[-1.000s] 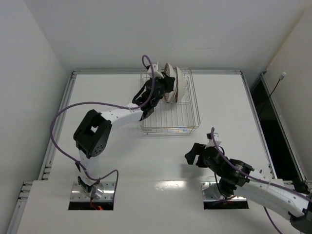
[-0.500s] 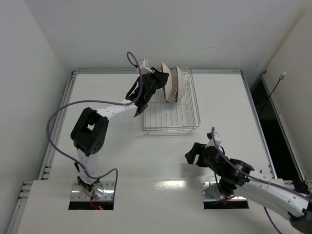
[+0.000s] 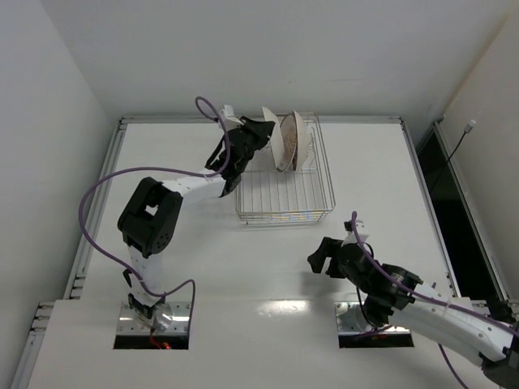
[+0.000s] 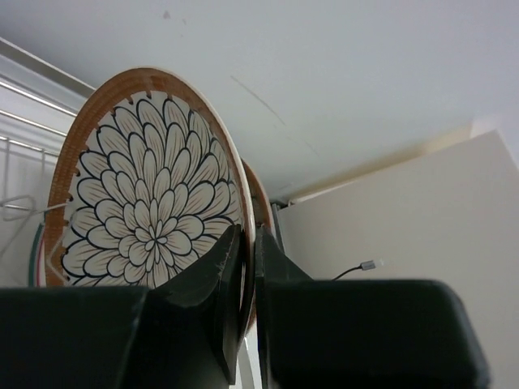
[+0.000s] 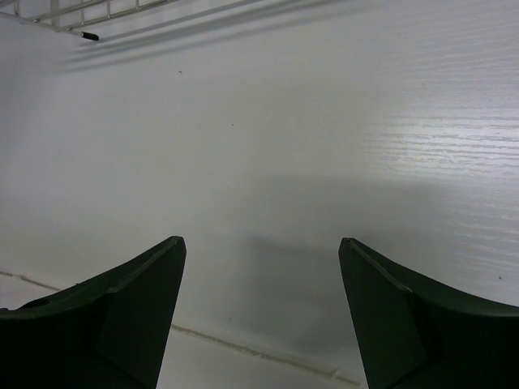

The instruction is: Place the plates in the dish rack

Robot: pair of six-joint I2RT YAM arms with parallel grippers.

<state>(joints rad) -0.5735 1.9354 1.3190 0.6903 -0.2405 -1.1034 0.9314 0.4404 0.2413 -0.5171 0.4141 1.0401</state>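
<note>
A flat white table top (image 3: 243, 263) is edged by silver metal rails (image 3: 112, 158); a thin black cable with a white plug (image 3: 470, 126) is seen by the right wall.

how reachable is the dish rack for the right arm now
Probably yes: the right gripper is open, with only table between it and the dish rack. The left gripper pinches a plate at its far end.

Dish rack (image 3: 282, 217) sits upper centre on tabletop (image 3: 178, 267). Plates (image 3: 290, 142) stand on edge at its far end, w/ leftmost plate (image 3: 270, 118) leaning. L pincer (image 3: 258, 134) at rack's upper-left corner, on that plate's rim. R pincer (image 3: 324, 258) lower right, well apart from rack, above tabletop. Purple cable (image 3: 104, 184) loops off L arm.
</note>
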